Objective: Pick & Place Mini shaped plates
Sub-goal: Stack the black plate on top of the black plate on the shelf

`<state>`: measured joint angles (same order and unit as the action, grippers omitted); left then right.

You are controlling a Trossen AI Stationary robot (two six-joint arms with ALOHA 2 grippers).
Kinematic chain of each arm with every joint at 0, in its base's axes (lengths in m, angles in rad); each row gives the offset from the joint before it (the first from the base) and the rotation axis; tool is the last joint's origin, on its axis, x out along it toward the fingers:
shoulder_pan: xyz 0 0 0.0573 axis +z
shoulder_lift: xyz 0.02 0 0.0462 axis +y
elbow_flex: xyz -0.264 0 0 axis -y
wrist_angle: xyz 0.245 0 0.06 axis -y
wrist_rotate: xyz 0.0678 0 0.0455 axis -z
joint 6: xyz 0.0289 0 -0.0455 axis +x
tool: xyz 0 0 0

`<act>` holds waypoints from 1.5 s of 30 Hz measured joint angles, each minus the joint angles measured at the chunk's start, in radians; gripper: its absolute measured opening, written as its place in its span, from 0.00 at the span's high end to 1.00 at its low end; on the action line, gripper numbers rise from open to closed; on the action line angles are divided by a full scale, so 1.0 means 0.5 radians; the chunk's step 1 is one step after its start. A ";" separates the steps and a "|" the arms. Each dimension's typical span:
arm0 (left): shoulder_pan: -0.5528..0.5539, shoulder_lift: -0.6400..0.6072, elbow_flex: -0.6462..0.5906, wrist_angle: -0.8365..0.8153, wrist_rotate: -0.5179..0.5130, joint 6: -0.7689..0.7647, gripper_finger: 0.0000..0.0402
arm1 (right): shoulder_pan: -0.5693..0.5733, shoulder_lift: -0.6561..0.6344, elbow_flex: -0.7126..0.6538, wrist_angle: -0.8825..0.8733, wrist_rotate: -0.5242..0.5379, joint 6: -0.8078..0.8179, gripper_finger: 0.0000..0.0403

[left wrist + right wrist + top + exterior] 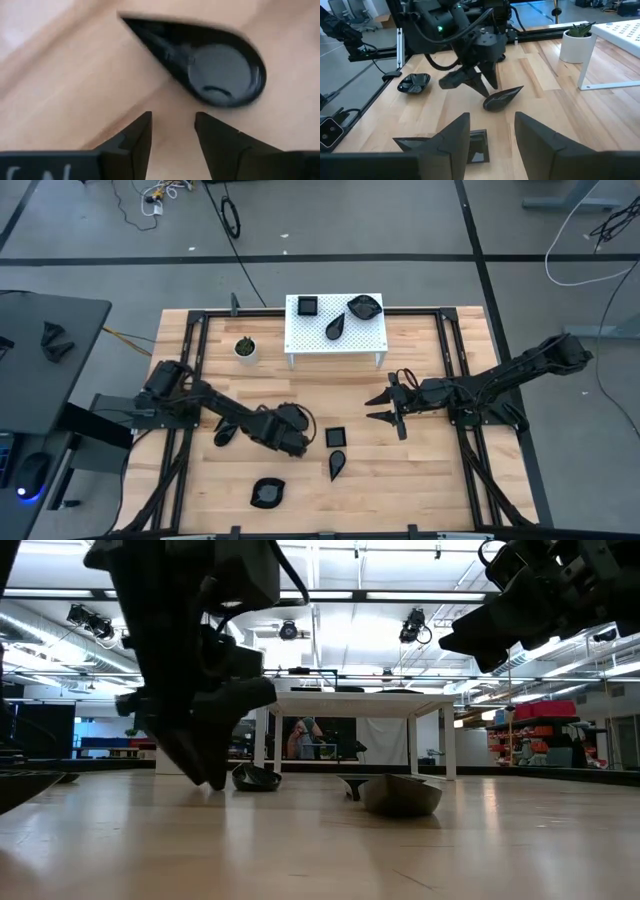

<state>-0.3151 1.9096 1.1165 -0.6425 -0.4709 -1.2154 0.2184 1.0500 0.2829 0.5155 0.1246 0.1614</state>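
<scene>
Several glossy black mini plates show. On the table lie a teardrop plate [337, 464] [210, 65] [502, 97], a square plate [336, 437] [477, 145], a leaf plate [267, 493] near the front edge and another leaf plate [226, 435] under the left arm. Three more plates lie on the white perforated stand [335, 345]. My left gripper [303, 442] [172, 132] is open and empty, pointing down just beside the teardrop plate, which lies ahead of its fingertips. My right gripper [385, 405] [492, 135] is open and empty, above the table right of the square plate.
A small white pot with a green plant [245, 348] stands left of the stand. Black rails [190, 360] run along the table's left and right sides. Bare wood lies between the two grippers and the stand.
</scene>
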 joint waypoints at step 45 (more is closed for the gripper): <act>0.258 -0.176 -0.035 0.347 0.034 0.373 0.77 | 0.001 0.093 0.002 0.043 0.000 0.028 0.61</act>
<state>-0.1863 1.8215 1.0992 -0.4691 -0.4539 -1.0291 0.2187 1.0967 0.2836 0.5370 0.1244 0.1753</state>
